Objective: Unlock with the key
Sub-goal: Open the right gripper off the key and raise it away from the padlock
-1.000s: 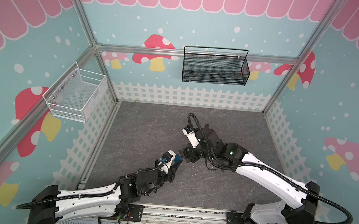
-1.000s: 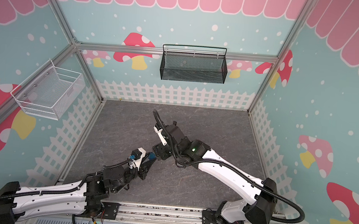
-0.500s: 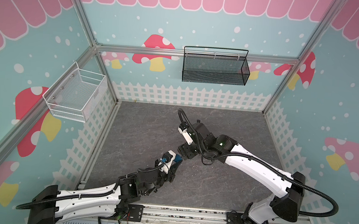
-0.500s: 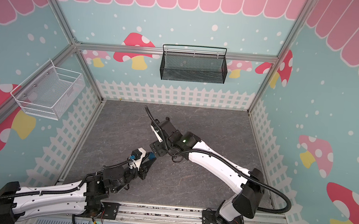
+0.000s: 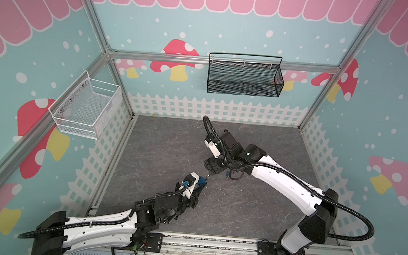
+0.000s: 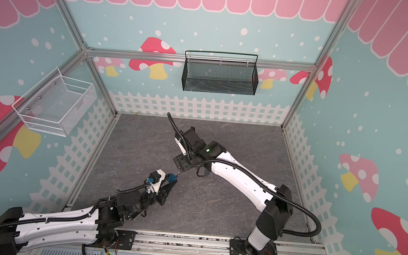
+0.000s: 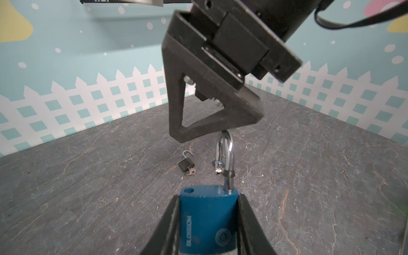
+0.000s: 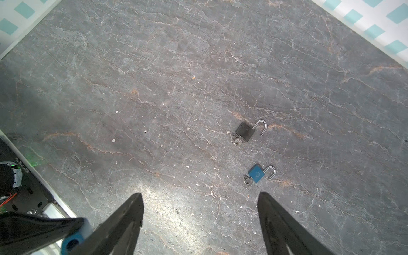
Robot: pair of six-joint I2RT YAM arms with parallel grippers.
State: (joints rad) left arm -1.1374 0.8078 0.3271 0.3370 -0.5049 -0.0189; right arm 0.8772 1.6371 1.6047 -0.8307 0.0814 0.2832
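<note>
Left wrist: left fingers (image 7: 170, 220) still clamp padlock (image 7: 207, 218); right fingers (image 7: 173, 99) spread, arm (image 7: 276, 13) edged leftward.

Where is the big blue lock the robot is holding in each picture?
In a top view: the big blue padlock sits just below centre, clamped in the left end effector.
In a top view: big blue padlock, slightly further left.
Left wrist: close up between the fingers, shackle open.
Right wrist: only a blue corner with a hole, probably it.
Shared landmark: the white picket fence.
</note>
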